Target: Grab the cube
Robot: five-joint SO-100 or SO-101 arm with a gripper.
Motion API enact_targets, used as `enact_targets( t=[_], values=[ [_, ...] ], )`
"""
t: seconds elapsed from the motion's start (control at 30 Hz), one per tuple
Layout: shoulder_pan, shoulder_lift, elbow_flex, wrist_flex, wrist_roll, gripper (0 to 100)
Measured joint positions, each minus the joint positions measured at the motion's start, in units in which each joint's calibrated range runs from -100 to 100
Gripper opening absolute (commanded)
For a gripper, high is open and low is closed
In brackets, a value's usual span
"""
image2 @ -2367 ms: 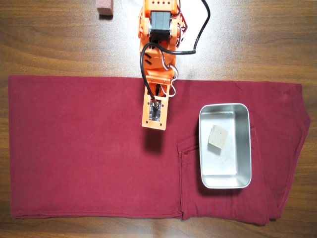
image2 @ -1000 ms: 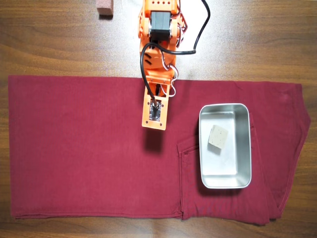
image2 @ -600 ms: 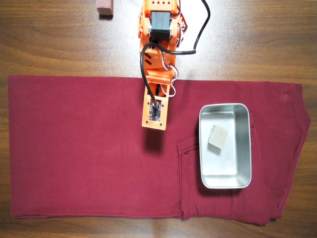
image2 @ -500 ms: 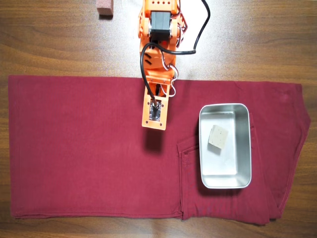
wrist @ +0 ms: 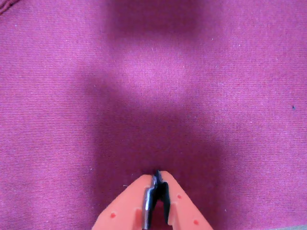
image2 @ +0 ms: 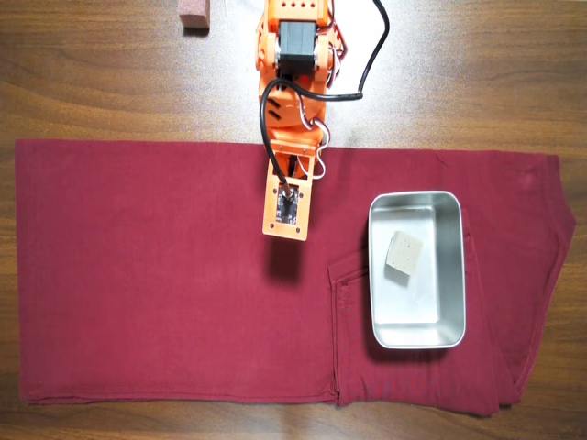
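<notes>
The cube (image2: 404, 257) is small, pale beige-grey and rough. It lies inside the metal tray (image2: 417, 316) on the right of the overhead view. It does not show in the wrist view. My gripper (wrist: 157, 176) is shut and empty, with its orange jaws pressed together above bare dark red cloth (wrist: 153, 81). In the overhead view my orange arm (image2: 286, 110) reaches down from the top edge. Its wrist end (image2: 285, 206) is over the cloth, left of the tray and apart from it. The fingertips are hidden under it there.
The red cloth (image2: 165, 275) covers most of the wooden table (image2: 110, 82). A reddish-brown block (image2: 193, 14) sits at the top edge, left of the arm's base. A black cable (image2: 367, 64) loops beside the arm.
</notes>
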Motion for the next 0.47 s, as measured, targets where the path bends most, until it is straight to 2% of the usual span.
enact_targets(
  t=[0.47],
  values=[
    [0.6, 0.0, 0.0, 0.0, -0.15, 0]
  ],
)
